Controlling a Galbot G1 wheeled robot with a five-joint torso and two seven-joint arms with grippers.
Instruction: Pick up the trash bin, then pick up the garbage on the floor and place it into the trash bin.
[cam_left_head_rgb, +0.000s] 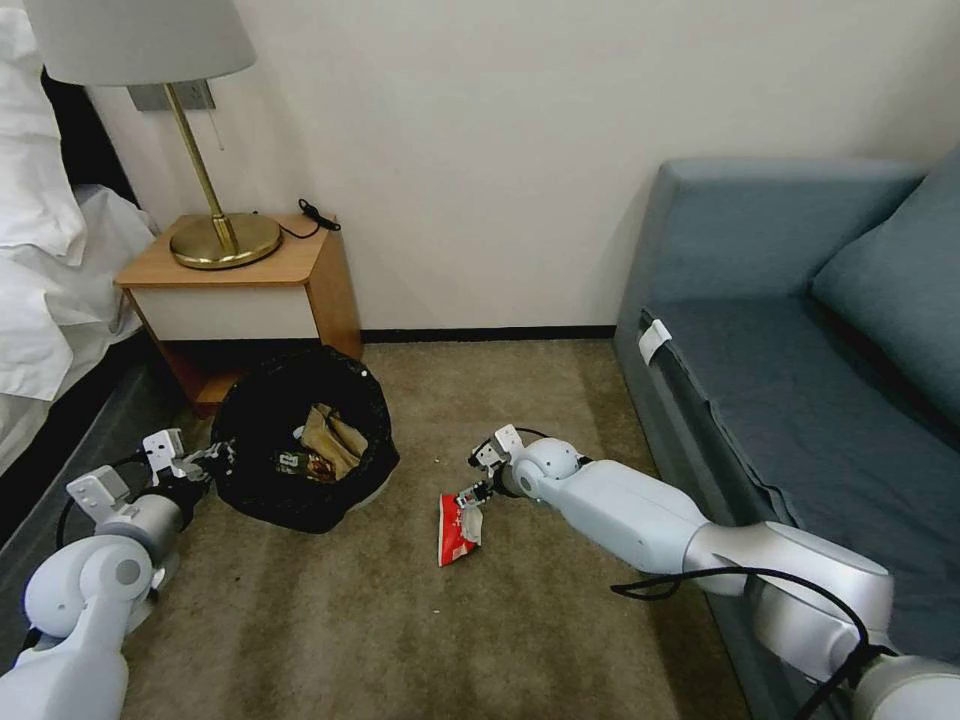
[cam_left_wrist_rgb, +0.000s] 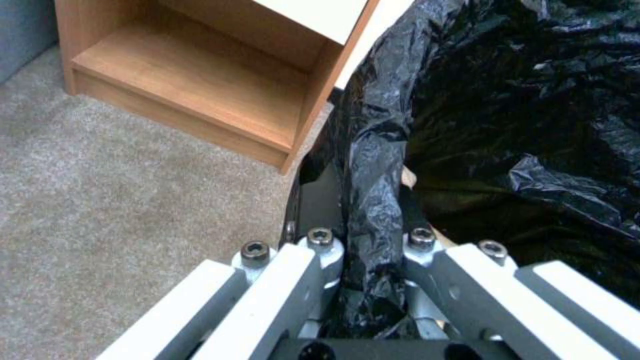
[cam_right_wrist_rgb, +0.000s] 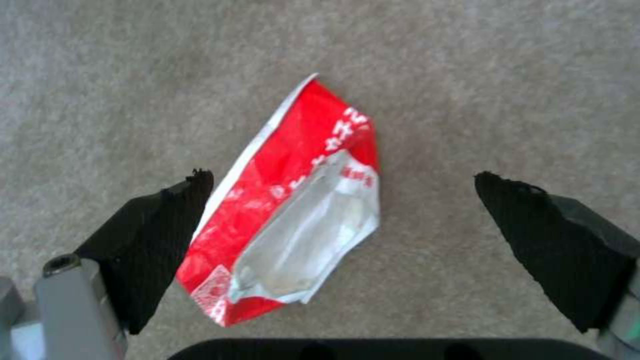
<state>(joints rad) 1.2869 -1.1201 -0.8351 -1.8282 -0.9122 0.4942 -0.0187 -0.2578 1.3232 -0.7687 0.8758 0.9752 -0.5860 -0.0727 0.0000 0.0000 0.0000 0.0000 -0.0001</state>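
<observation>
red and white, the packet (cam_right_wrist_rgb: 287, 210) lies flat on the carpet (cam_right_wrist_rgb: 467, 75), directly below the right gripper (cam_right_wrist_rgb: 347, 235), whose jaws stand wide, one black pad at the packet's edge and the other well clear. that spread likely suits closing across its narrow width. the right wrist view shows the clear window and print on the packet; the head view shows instead how close it lies to the trash bin (cam_left_head_rgb: 305, 440), near but apart. farther over, the left gripper (cam_left_wrist_rgb: 370, 235) has its jaws pinched on the bin's rim and black liner, probably to steady the bin as a target. the head view shows a brown paper bag (cam_left_head_rgb: 335, 440) and other litter inside the bin. beyond stand the wooden nightstand (cam_left_head_rgb: 240, 270) and sofa (cam_left_head_rgb: 800, 330).
</observation>
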